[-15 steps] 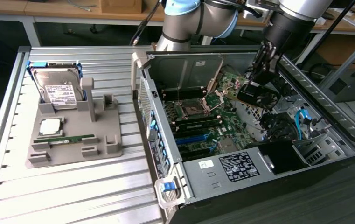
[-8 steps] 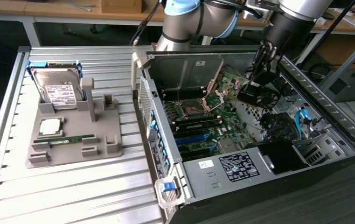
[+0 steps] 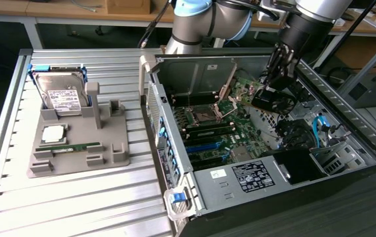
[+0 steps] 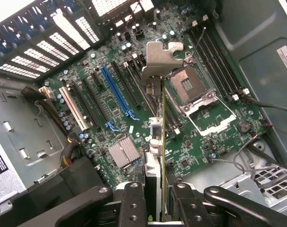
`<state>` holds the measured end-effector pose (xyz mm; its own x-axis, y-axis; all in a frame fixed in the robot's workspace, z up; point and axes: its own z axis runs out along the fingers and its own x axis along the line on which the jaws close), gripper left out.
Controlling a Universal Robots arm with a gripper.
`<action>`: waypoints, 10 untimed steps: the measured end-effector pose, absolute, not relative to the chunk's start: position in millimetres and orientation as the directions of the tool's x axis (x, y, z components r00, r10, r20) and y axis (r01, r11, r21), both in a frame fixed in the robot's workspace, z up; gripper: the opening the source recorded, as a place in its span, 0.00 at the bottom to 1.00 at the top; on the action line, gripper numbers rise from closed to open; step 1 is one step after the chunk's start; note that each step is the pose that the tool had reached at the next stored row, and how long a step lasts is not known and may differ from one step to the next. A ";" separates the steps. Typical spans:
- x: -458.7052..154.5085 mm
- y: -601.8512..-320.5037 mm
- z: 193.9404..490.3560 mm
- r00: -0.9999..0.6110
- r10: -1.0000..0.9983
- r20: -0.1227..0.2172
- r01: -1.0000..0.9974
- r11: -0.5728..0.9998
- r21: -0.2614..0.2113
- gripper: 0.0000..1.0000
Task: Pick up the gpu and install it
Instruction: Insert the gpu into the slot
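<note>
My gripper [image 3: 274, 79] hangs inside the open computer case [image 3: 227, 185], shut on the gpu [image 3: 266, 100], a dark flat card held above the motherboard [image 3: 222, 132] near the case's far side. In the wrist view the gpu [image 4: 161, 61] runs edge-on away from my gripper [image 4: 156, 201], its silver bracket at the far end. The two black fingers [image 4: 133, 201] clamp its near end. Below it lies the motherboard [image 4: 94, 78] with its row of expansion slots, among them a blue slot [image 4: 116, 92]. The card is off the board, in none of the slots.
A grey holder tray [image 3: 112, 148] stands on the slatted table at the exterior view's left, carrying a hard drive [image 3: 62, 94], a memory stick [image 3: 69, 146] and a processor chip [image 3: 54, 132]. The open CPU socket [image 4: 195, 90], cables [image 3: 319, 129] and case walls surround the gripper.
</note>
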<state>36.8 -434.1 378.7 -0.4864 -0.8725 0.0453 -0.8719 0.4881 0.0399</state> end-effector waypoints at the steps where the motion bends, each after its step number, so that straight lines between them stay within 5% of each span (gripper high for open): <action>1: 36.7 -434.2 378.7 -0.481 -0.875 0.045 -0.875 0.483 0.040 0.27; 10: 36.7 -434.1 378.7 -0.448 -0.893 0.045 -0.892 0.450 0.040 0.27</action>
<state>36.7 -434.1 378.7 -0.4483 -0.8927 0.0453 -0.8921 0.4500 0.0399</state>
